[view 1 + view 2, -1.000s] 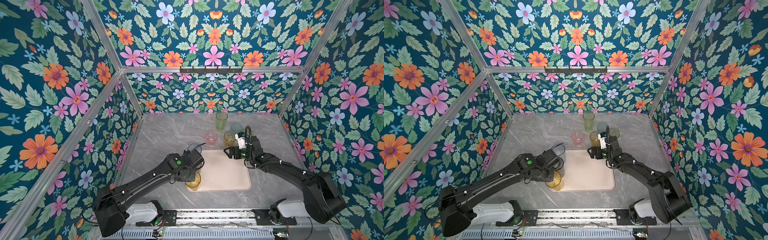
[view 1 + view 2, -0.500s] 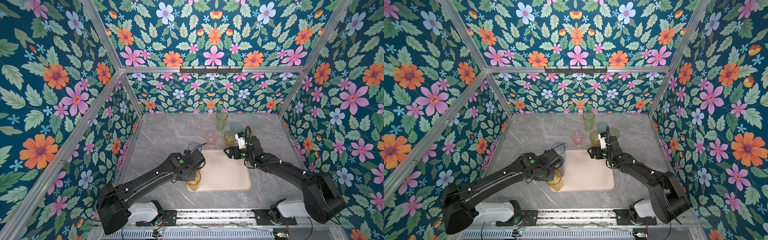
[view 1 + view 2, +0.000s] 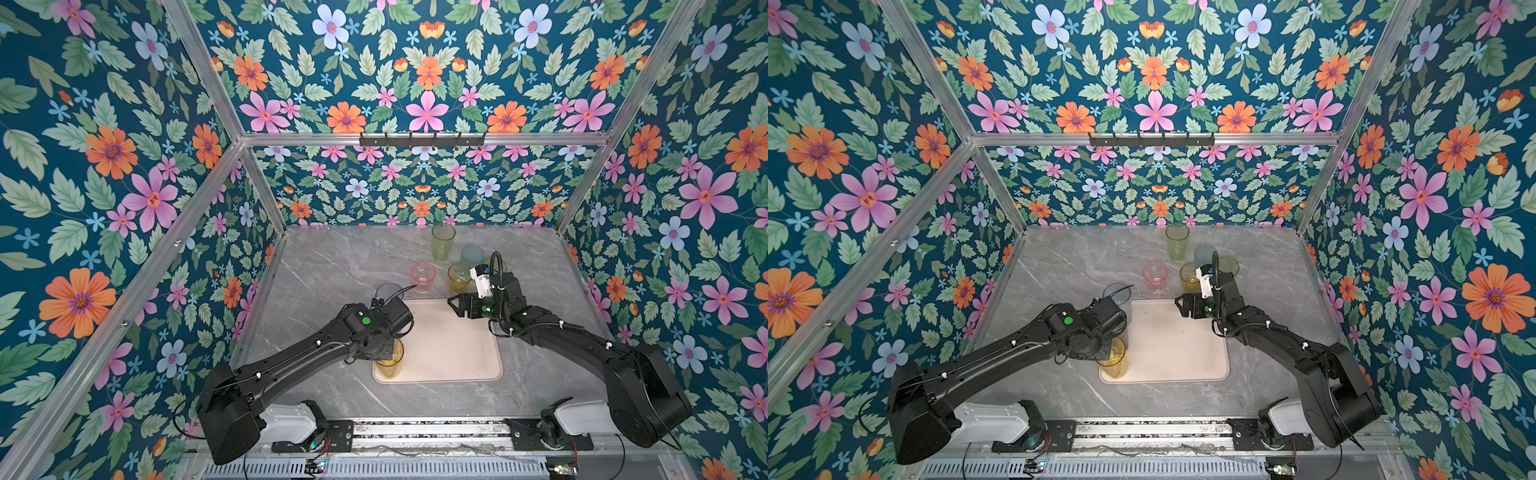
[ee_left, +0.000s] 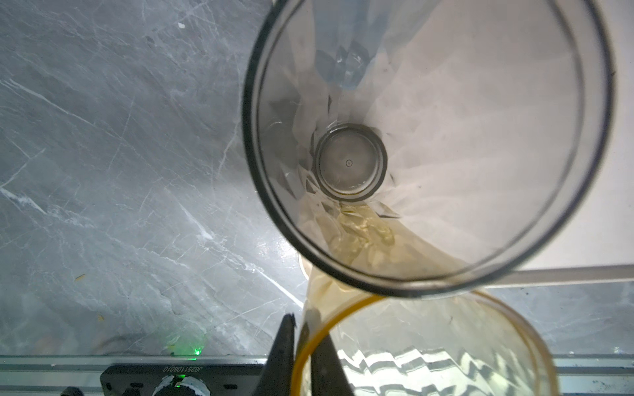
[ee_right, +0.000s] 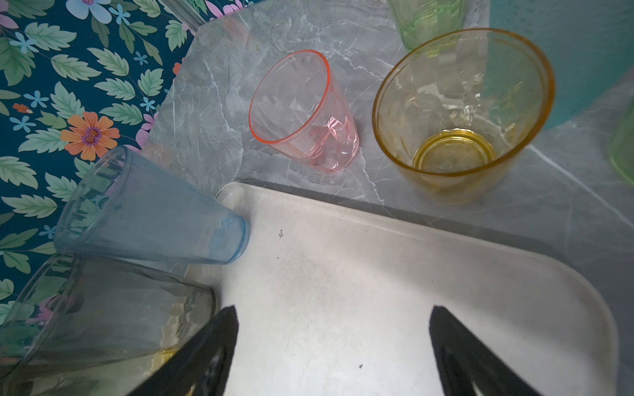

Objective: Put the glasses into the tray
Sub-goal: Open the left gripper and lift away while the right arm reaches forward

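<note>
Grey marbled counter carries the flat pink-beige tray. Left arm stretches forward, wrist bent down, left tool pinched on the rim of a tall amber translucent tumbler at the tray's near-left corner. Right tool hangs wide open, empty, over the tray's far edge.

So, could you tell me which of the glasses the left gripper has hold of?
The tall amber glass at the tray's near-left corner: the left gripper pinches its rim. The short amber glass stands free beyond the tray.
</note>
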You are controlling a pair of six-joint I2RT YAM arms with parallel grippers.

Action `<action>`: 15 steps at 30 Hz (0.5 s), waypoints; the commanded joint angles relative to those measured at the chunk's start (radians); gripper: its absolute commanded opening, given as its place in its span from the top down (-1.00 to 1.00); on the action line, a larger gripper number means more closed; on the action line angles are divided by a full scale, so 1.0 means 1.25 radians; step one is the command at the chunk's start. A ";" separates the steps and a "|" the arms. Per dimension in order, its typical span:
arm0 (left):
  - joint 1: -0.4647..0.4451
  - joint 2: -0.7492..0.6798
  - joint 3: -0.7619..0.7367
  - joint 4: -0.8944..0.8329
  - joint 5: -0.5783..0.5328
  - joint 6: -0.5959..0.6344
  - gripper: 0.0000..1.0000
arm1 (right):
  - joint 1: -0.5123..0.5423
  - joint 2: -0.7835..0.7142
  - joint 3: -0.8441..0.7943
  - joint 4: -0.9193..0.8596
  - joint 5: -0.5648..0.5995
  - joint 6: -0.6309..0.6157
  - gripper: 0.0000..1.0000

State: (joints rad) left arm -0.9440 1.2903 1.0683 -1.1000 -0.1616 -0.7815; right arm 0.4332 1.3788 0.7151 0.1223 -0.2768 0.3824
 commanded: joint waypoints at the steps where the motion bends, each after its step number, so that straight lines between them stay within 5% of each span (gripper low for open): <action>1: 0.001 -0.008 0.003 -0.020 -0.012 0.003 0.74 | 0.001 -0.005 0.010 0.011 0.004 -0.010 -0.77; 15: 0.000 -0.015 -0.002 -0.022 0.003 0.006 0.60 | 0.001 -0.004 0.009 0.009 0.005 -0.010 -0.77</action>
State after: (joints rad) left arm -0.9440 1.2774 1.0637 -1.1084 -0.1551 -0.7803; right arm 0.4332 1.3788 0.7151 0.1223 -0.2768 0.3820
